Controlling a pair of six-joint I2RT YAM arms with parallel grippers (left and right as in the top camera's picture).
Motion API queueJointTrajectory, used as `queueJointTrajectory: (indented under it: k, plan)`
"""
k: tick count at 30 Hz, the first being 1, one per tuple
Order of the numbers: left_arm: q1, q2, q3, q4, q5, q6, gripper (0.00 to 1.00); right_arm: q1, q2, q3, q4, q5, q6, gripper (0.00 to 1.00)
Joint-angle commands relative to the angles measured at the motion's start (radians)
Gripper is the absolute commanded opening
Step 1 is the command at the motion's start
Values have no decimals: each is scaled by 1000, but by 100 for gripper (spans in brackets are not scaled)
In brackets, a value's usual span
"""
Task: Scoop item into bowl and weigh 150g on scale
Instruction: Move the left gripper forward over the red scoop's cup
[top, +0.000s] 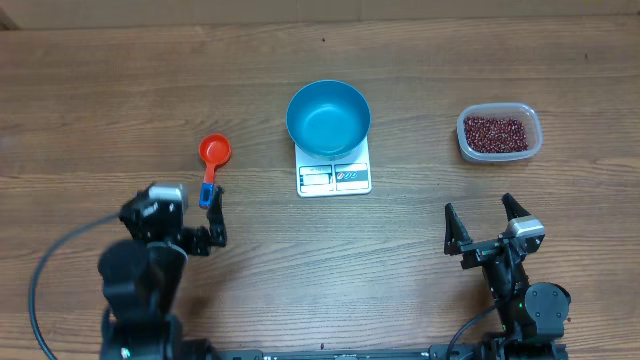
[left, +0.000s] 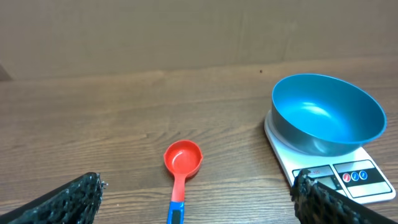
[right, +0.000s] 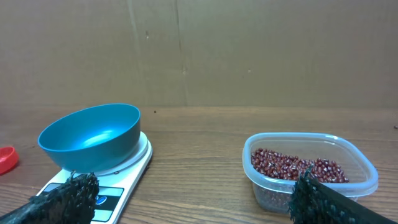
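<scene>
Overhead: left gripper (top: 215, 215) and right gripper (top: 482, 222) both stand released, empty. Risk: the thin handle of the scoop (top: 213, 155) may twist in a grasp, spilling beans (top: 494, 133) beside the bowl (top: 328, 118).

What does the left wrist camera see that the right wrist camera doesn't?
Left wrist only: most of the orange-red scoop, blue handle tip cut off; the right catches just a red sliver. Right wrist only: the clear tub of dark red beans. Both: the empty blue bowl on the white scale, on the wooden table.
</scene>
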Motion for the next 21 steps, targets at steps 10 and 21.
queueJointTrajectory:
  k: [10,21]
  plan:
    - [0,505,496,-291,13,33,100,0,-8,-11,3,3,-1,100]
    - [0,964,924,-638,19,192,100,0,-8,-11,4,3,-1,100]
